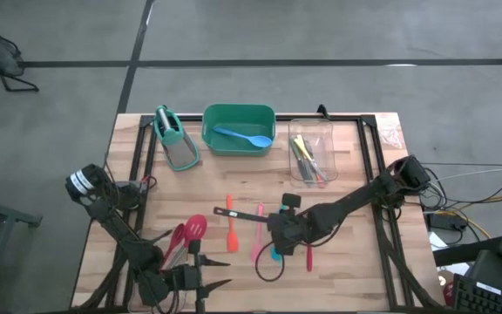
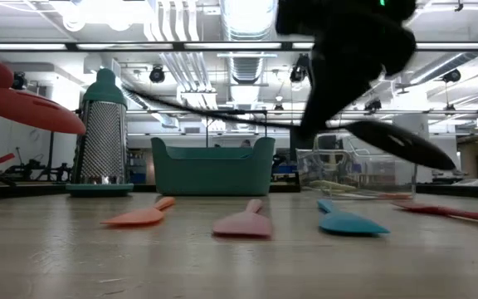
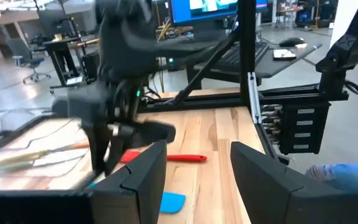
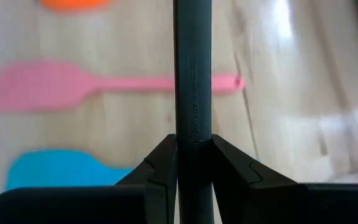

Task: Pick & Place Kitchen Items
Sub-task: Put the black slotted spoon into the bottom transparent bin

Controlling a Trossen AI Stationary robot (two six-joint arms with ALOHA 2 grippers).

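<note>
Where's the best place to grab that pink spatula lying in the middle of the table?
Probably by the slim handle of the pink spatula, coming straight down with the fingers spread across it. It lies flat, its wide blade toward the table's near edge. The blue spatula and the right gripper, holding a black utensil, crowd its right side, so grip near the far end.

Wooden table bears orange, pink, blue spatulas, grater, green tub, clear bin
</note>
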